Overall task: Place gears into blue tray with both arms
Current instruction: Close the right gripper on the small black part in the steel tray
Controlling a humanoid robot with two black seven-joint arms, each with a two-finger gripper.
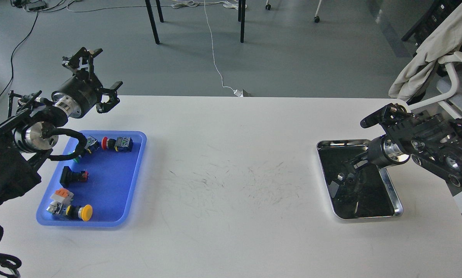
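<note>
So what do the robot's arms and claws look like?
Both arms are black with shiny silver rings at the joints. The left arm has a round black wrist drum and a thick black cable looping beside it, and the left gripper is a spiky black claw. The right arm looks boxy, with round bolted joints. The right gripper is thin, dark and hard to make out.

This looks like a robotics lab or test room: a plain white bench (231, 185), its top scuffed with dark marks, stands on a bare grey floor (292, 50). Beyond the bench, loose cables (215, 58) trail across that floor past black furniture legs (152, 21). To the right of the bench, a pale cloth (427, 54) hangs over a white chair (452, 73).
</note>
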